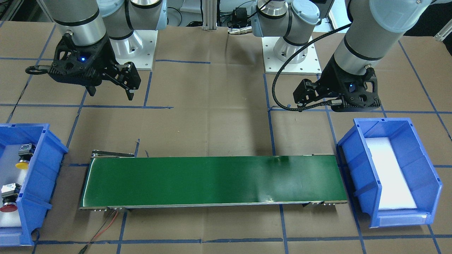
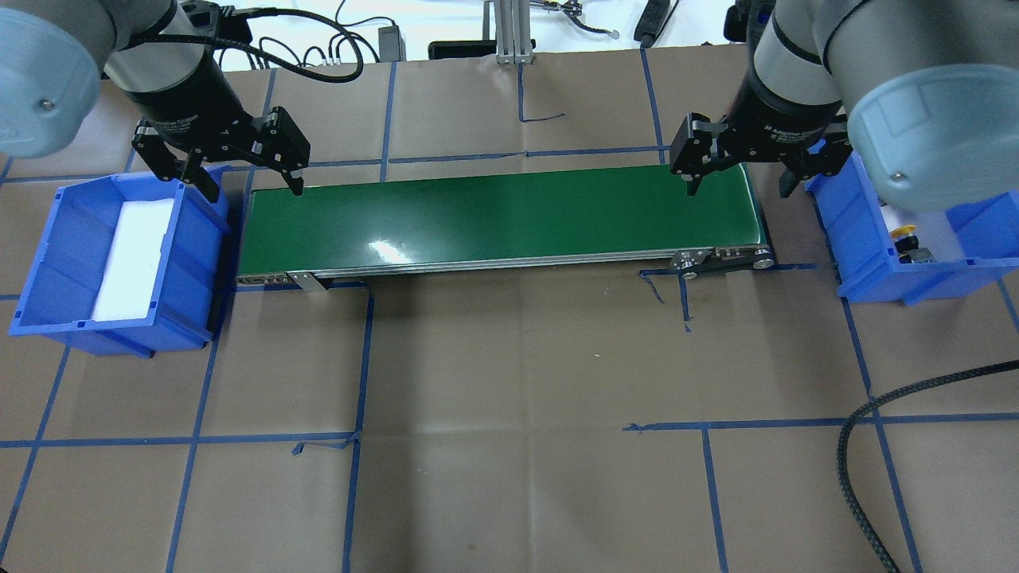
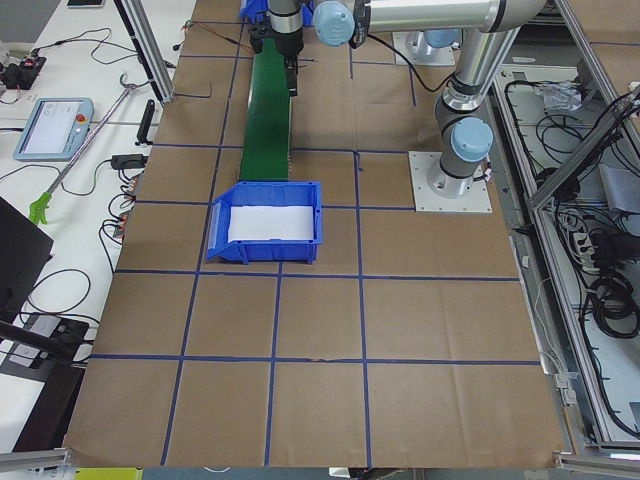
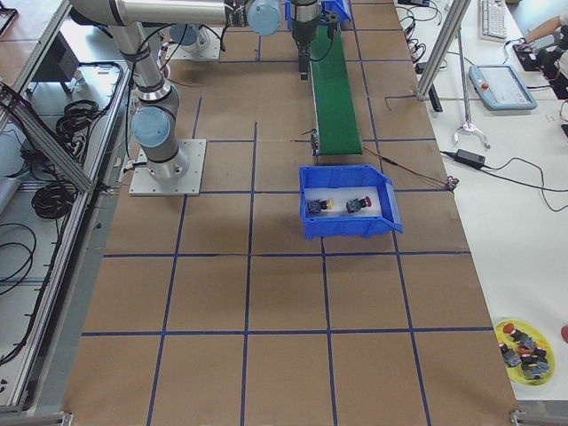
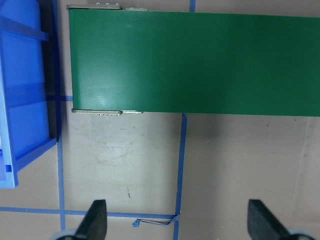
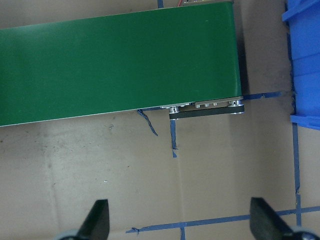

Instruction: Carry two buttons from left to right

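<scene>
The left gripper (image 5: 177,222) is spread wide and holds nothing; its two black fingers (image 5: 96,220) frame bare brown paper (image 5: 120,160). It hangs above the table near the left end of the green belt (image 1: 212,180). The right gripper (image 6: 181,222) is spread just as wide, also with nothing in it, and hangs near the belt's right end.

The belt runs between two blue bins. The left bin (image 2: 195,255) holds only a white pad (image 2: 131,263). The right bin (image 1: 39,165) holds both buttons, lying apart from each other on its white floor. The yellow button (image 1: 23,163) is nearer the robot and the red button (image 1: 8,206) is farther from it. Neither gripper touches a button or a bin.
</scene>
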